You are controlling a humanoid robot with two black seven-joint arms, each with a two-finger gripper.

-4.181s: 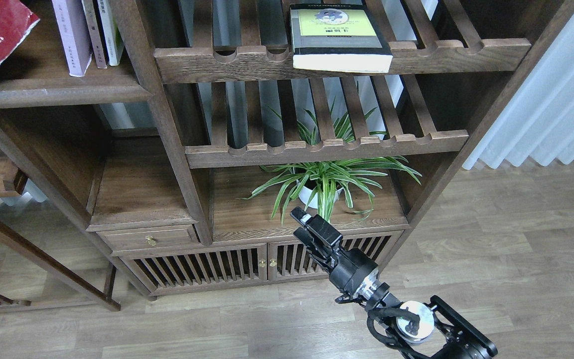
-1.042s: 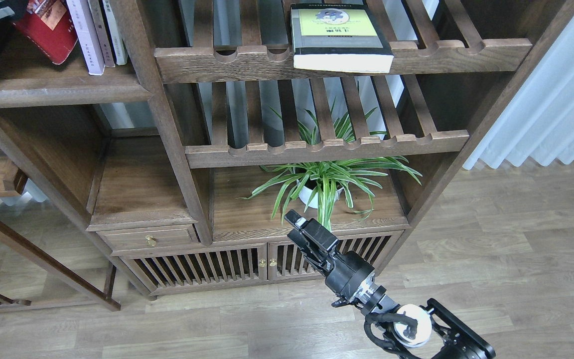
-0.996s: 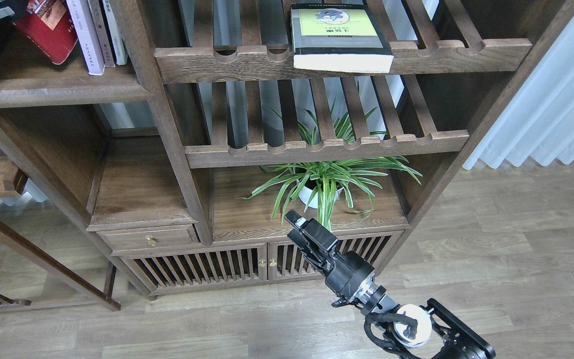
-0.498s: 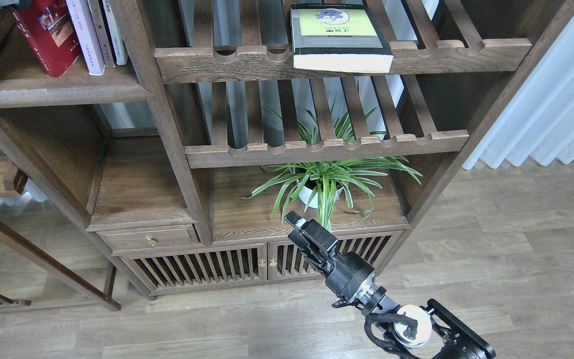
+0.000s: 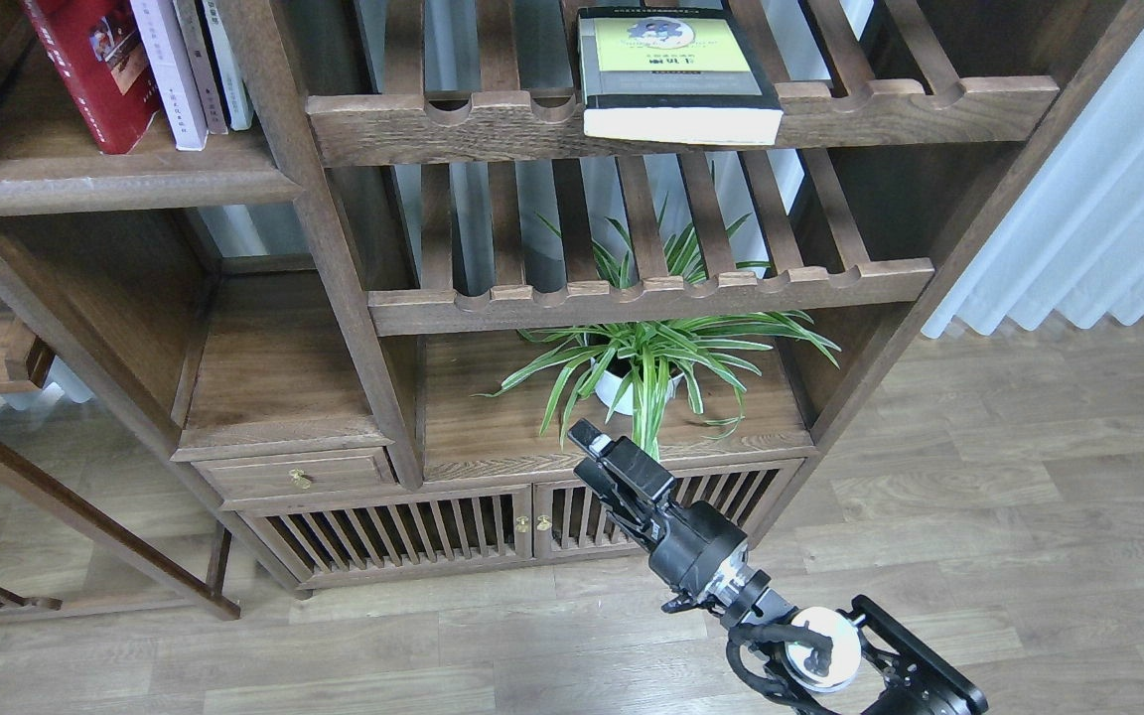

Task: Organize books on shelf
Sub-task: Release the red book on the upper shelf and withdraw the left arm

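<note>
The red book stands nearly upright on the solid dark-brown shelf at the upper left, leaning slightly against the pale lavender-white book on its right. Two more thin volumes stand just beside that one, against the upright post. The thick grey-black book (yellow-green panel facing up) lies flat on the top slatted rack, its page edge overhanging the notched front rail. Below the second rack, a spider plant in a white pot sits on the cabinet top. The right gripper hangs low in front of the plant, well apart from every book; its fingers appear together. The left gripper is out of view.
</note>
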